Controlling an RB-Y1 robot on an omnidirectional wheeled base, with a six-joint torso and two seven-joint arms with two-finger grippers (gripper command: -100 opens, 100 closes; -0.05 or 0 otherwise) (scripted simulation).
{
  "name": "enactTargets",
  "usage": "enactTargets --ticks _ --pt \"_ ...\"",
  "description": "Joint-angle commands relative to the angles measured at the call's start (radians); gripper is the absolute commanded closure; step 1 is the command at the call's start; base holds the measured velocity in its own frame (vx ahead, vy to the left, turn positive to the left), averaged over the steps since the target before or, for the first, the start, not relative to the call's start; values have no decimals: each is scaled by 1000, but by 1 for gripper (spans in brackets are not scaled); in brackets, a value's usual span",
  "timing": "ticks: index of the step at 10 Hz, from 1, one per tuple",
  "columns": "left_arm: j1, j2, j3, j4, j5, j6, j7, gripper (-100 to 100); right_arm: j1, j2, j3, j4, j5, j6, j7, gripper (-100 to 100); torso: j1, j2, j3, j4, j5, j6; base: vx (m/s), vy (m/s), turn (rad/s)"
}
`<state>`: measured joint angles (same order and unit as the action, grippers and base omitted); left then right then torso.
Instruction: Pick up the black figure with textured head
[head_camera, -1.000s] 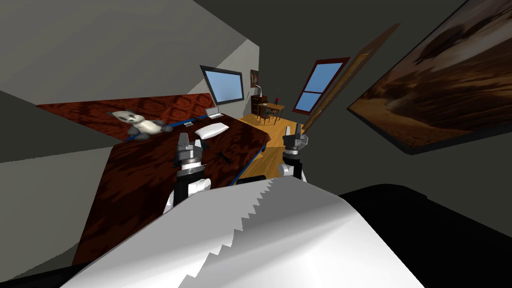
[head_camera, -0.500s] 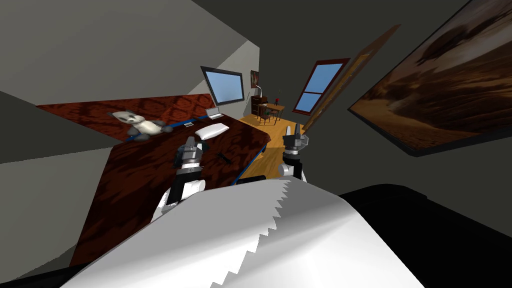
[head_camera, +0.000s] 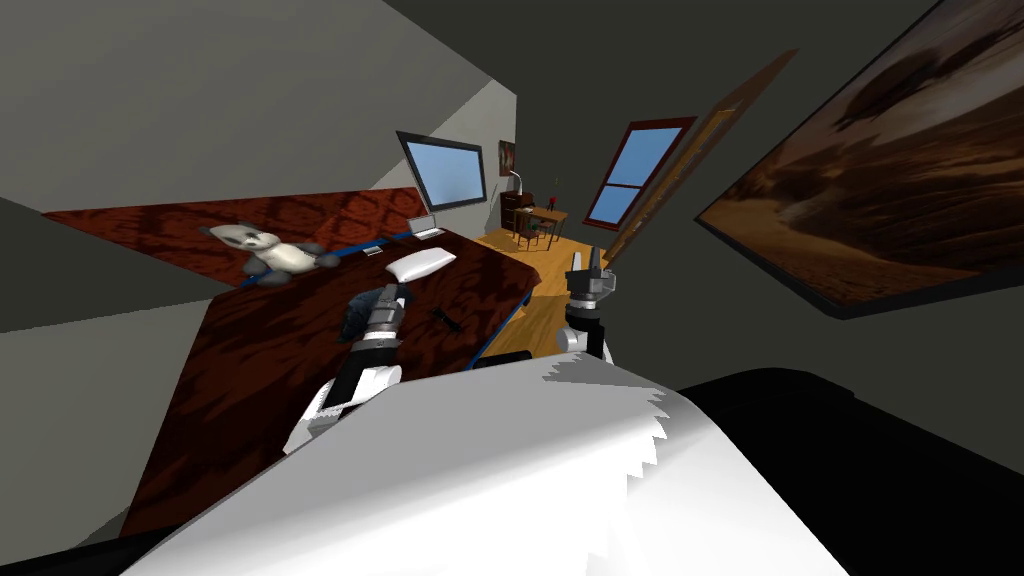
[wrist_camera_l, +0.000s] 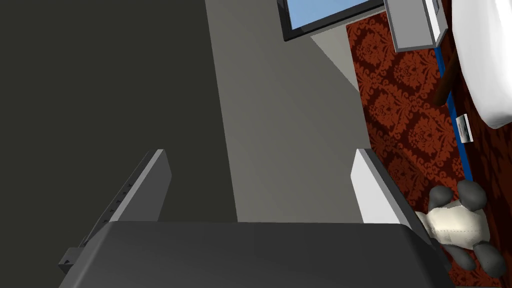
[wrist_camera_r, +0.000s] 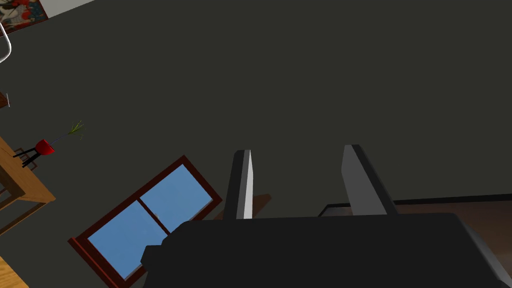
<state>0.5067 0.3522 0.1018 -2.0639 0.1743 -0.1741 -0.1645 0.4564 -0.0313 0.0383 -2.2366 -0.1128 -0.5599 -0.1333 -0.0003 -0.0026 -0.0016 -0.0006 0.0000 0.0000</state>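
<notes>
L claw (head_camera: 388, 295) hangs low over the bed (head_camera: 270, 380), jaws wide apart and empty; in the wrist view its two flat grey fingers (wrist_camera_l: 150, 185) frame bare grey wall, so it's aimed toward the head of the bed, not at the target.

Black figure (head_camera: 447, 318) lies flat on the cover just to the right of the L claw, nearer the bed's right edge, roughly btw the two arms. It reads as a thin dark sliver, long axis slanting across the bed, near end tipped toward the right edge. Too small to tell head from feet or see any texture. L arm looks clearly closer and is over the bed, so my guess is it does the pick: swing right, tilt down, and close across the short side.

R claw (head_camera: 588, 272) is held up off the bed's right side over the wood floor, jaws apart but narrower than the left's, nothing in them.

Cover is dark red w/ damask pattern, looks soft and flat. Further up: plump white pillow (head_camera: 420, 263), then a grey-and-cream panda plush (head_camera: 262, 250) near the headboard end.
</notes>
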Motion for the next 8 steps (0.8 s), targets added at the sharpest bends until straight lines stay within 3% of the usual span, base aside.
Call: enactTargets --ticks 1,4,5,8 --pt "0 39 1 49 24 22 -19 -100 0 0 0 0 0 0 0 0 0 0 0 0 0 0 44 -14 -41" --pt "10 132 -1 152 93 96 -73 -100 0 0 0 0 0 0 0 0 -1 -4 -2 -1 0 0 99 -28 -74" --pt "10 135 -1 154 93 101 -73 -100 0 0 0 0 0 0 0 0 -1 -5 -3 -1 0 0 72 -22 -28" --pt "18 228 -7 260 168 184 -132 -100 0 0 0 0 0 0 0 0 -1 -4 -2 -1 0 0 94 -29 -95"
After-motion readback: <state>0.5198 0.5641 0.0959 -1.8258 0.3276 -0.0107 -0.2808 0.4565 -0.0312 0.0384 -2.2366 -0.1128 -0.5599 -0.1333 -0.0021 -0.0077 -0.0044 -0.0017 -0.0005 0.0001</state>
